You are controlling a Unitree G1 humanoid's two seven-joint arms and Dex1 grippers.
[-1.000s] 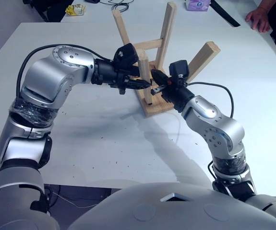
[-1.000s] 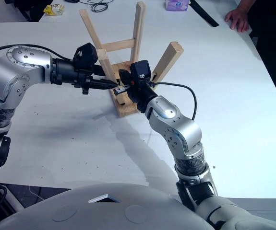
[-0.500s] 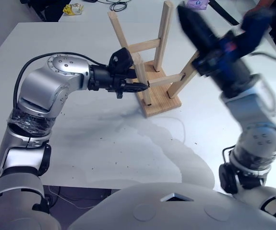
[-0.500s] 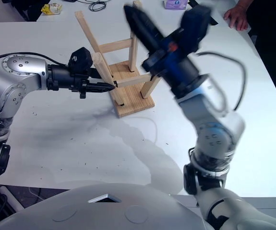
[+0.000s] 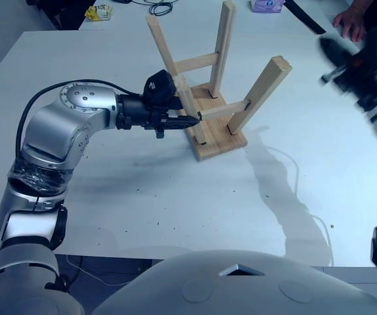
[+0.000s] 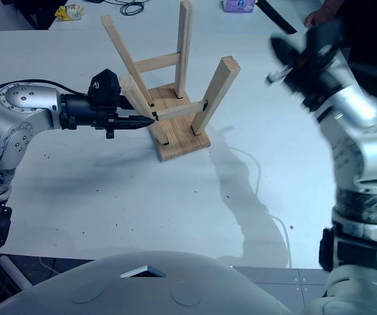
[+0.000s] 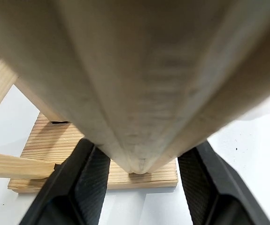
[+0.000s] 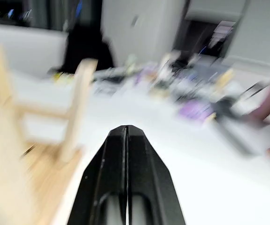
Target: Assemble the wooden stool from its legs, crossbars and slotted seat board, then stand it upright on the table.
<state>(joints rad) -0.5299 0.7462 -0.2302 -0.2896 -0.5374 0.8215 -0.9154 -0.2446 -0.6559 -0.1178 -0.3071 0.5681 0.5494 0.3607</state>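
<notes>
Task item: stool (image 5: 214,98), upside down. The seat board (image 5: 219,143) lies flat on the table (image 5: 142,197), with four legs up and both crossbars (image 5: 224,109) in place. The leg on the board's right (image 5: 260,95) leans outward; its seating in the slot can't be made out.

Left gripper (image 5: 189,119): jaws clamped on the board's near-left leg (image 7: 139,93), one finger (image 7: 90,183) on each side, well above the board.

Right gripper (image 8: 127,127): raised, well right of the board, jaws together with nothing between them.

Judgement: assembly looks nearly done and the turn upright remains.
- Check the leaning leg first.
- One grip on a single leg would lever that joint, so bring the right gripper to a leg or crossbar across the board.
- Lift evenly, then rotate.

Room:
- Open table lies toward the robot from the board and to its right, and the near edge is well off.
- The far edge is closer behind the board, so tip the stool toward the robot, not away.
</notes>
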